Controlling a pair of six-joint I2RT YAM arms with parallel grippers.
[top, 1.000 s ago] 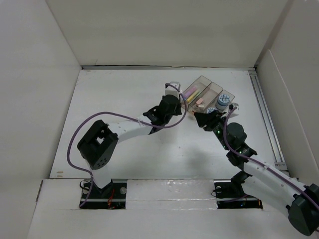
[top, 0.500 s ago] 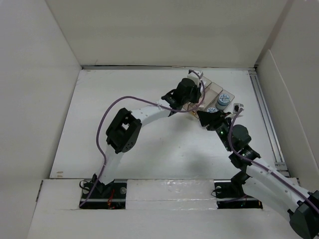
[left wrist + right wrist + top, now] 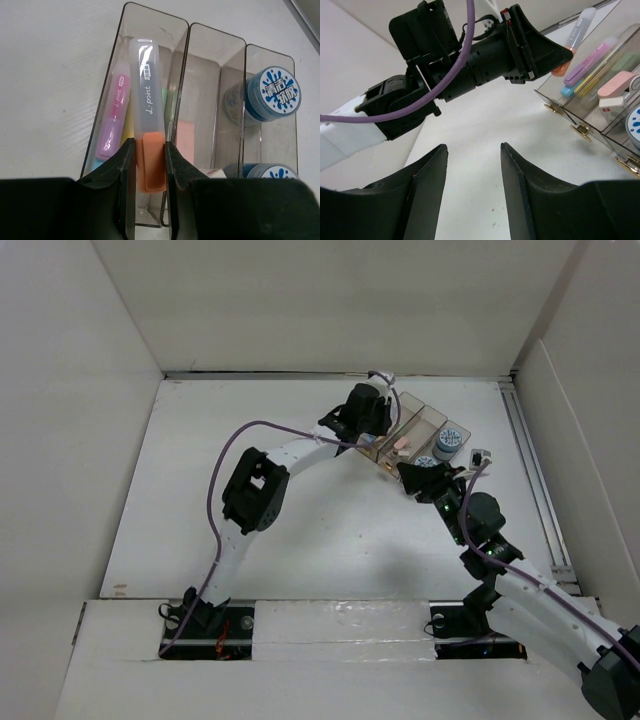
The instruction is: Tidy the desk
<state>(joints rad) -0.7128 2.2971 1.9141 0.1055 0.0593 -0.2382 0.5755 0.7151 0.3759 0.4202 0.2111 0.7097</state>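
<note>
Left pincer (image 3: 149,150) is clamped on an orange highlighter (image 3: 148,85), jaws pinching the orange barrel from both sides. The clear cap end, printed "L-point", sticks out fwd past the fingertips. Pen hangs over the left compt of the clear tray (image 3: 206,65). In the right wrist view it's tilted, cap end up, above the tray rim, not lying inside.

Under it in that same compt lies a pink highlighter (image 3: 116,115), plus bits of blue, yellow & green ones, partly hidden. Middle compt holds a pink eraser-like block (image 3: 186,145); can't tell exactly what it is. Right compt has two round tubs (image 3: 272,95) w/ blue printed lids, one behind the other.

Right pincer (image 3: 472,165) stands open w/ nothing btwn its fingers. It hovers over bare tabletop just beside the tray's near end, pointed toward the left pincer.

Desk (image 3: 230,460) is the big white top under all of it. Tray sits on its far right part, set at an angle. White wall panels (image 3: 330,300) stand round the desk.
</note>
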